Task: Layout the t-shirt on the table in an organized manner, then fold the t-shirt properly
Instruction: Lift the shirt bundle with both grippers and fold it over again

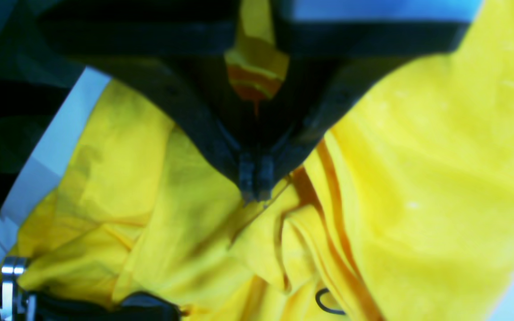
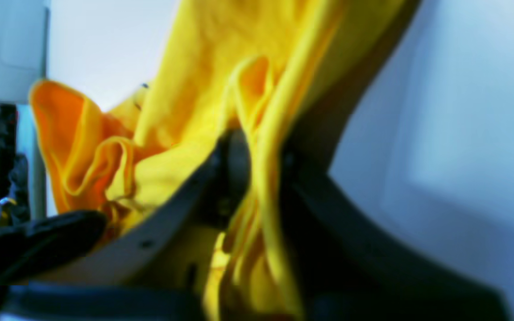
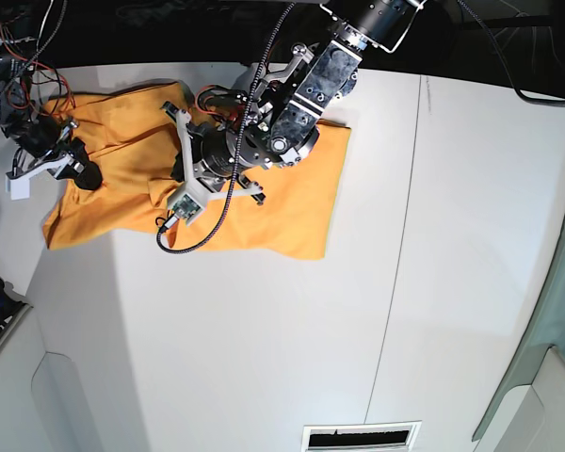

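The orange-yellow t-shirt (image 3: 301,188) lies crumpled at the back left of the white table (image 3: 264,330). My left gripper (image 3: 181,151) reaches over the shirt's middle. In the left wrist view its fingertips (image 1: 254,185) are shut above the t-shirt (image 1: 417,178), with nothing between the fingers. A bit of black print (image 1: 328,303) shows at the bottom. My right gripper (image 3: 71,165) is at the shirt's left end. In the right wrist view it (image 2: 257,178) is shut on a bunched strip of the t-shirt (image 2: 203,67), which is lifted off the table.
A thin dark seam (image 3: 405,235) runs front to back on the table's right part. A vent slot (image 3: 358,436) sits at the front edge. Cables and electronics (image 3: 9,56) crowd the back left corner. A black cable (image 3: 217,221) hangs from my left arm over the shirt.
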Robot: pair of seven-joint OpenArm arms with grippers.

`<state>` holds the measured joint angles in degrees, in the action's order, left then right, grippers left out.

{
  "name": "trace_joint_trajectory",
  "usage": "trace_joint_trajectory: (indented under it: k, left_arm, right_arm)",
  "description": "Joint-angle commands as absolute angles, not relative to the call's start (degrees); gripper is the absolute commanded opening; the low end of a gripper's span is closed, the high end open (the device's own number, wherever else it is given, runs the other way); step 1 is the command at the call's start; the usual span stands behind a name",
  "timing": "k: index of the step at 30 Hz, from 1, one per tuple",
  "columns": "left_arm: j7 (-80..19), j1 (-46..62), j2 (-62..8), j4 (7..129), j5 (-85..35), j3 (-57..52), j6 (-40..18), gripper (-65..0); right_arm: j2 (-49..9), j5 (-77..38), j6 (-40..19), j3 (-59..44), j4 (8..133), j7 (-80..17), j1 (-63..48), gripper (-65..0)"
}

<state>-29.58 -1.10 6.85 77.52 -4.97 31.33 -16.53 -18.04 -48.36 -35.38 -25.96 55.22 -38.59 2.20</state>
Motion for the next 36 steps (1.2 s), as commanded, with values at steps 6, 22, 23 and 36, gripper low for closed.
trace_joint_trajectory:
  k: [6,22,23,36]
  left_arm:
    - [-28.8,-1.9,7.7,83.8,-6.0,31.4,-18.2,-65.0]
    - [-31.0,-1.5,1.3,89.3,-5.7,22.8,-14.5,-65.0]
    - [-31.0,-1.6,0.2,88.6,-5.7,20.9,-13.0,-65.0]
    - [-25.3,-1.6,-1.8,70.5,-10.1,14.6,-18.6,-65.0]
  right_arm:
    - [-18.7,-44.8,-35.0,-26.7,55.5,-36.4,2.4,-65.0]
    - [-24.5,-43.9,-35.1,-35.8,56.2,-36.5,2.3,-65.0]
    - [-25.2,-44.0,-35.0,-35.8,56.5,-36.7,2.3,-65.0]
    - [-22.7,-50.6,-34.7,-35.5,75.4,-46.2,2.3,-65.0]
